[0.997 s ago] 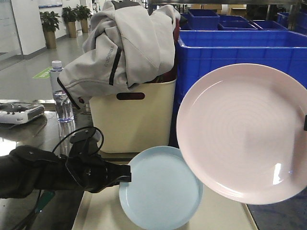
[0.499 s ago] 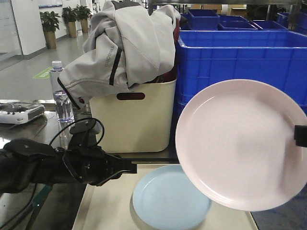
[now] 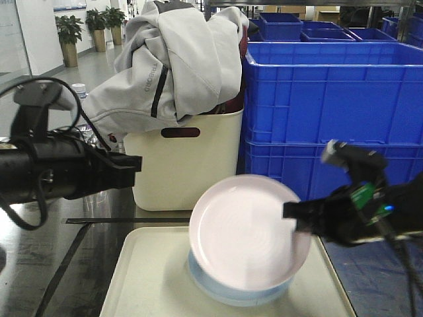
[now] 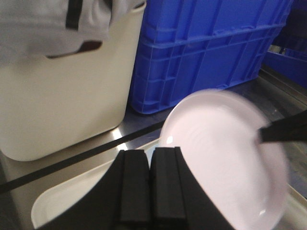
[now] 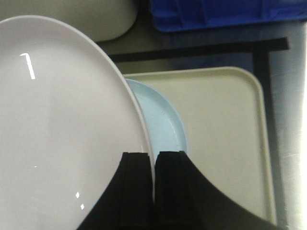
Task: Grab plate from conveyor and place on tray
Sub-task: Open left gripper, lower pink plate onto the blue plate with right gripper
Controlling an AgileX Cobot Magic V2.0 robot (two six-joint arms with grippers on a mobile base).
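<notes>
Blue crates [image 3: 330, 92] and a cream tub [image 3: 185, 165] back a steel bench [image 3: 39, 264]. Task nearly done: right pincer [image 5: 154, 165] pinches the pink plate [image 3: 248, 231] by its rim, tilted over the blue plate [image 5: 163, 129] lying on the tray [image 3: 145, 277]. Only lowering and release seem left. Pink plate is glossy, with faint rings. Left pincer [image 4: 149, 165] is empty, pressed together, off to the side.

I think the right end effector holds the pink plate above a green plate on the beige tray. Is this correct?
Not quite. The plate lying on the tray is light blue, not green; the right wrist view shows it clearly. The rest holds: the right end effector grips the pink plate by its rim above it.
</notes>
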